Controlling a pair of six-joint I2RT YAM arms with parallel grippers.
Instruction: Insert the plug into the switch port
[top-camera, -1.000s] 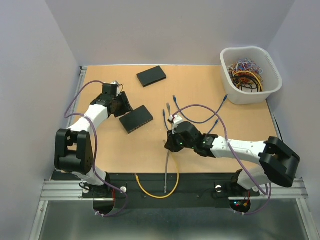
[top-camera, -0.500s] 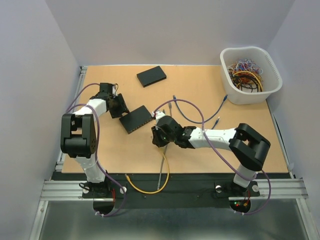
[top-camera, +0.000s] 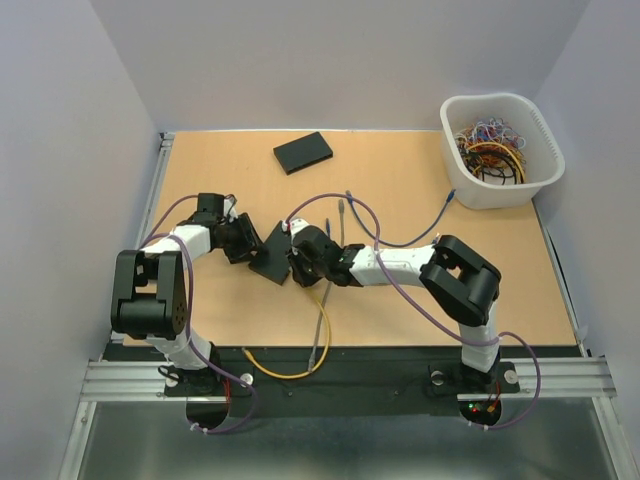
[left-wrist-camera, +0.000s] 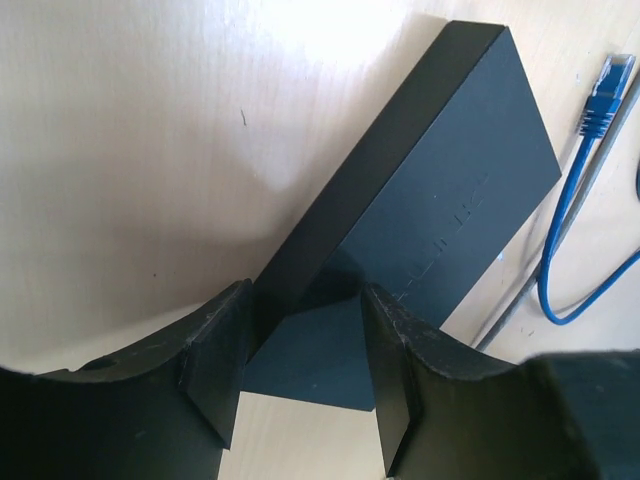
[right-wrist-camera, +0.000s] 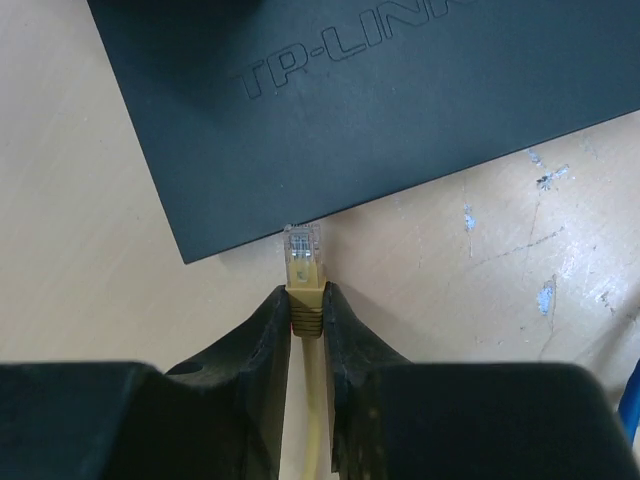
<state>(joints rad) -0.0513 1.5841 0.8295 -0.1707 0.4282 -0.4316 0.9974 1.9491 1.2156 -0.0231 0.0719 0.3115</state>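
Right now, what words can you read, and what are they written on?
"TP-LIN", cut off by the picture's edge: pressed into the black switch, right wrist view.
Left wrist view: faint lettering on that switch, unreadable.
Nothing else readable.

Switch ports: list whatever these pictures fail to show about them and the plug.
1. Ports: seen in no view. The right wrist view shows only the top of the switch; its port face is turned away.
2. Plug tip: right wrist view. It sits at the switch's edge, but whether it lines up with a port cannot be told.
3. Plug, top view: covered by the right jaws.
4. Switch's near corner: left wrist view, behind the left jaws.
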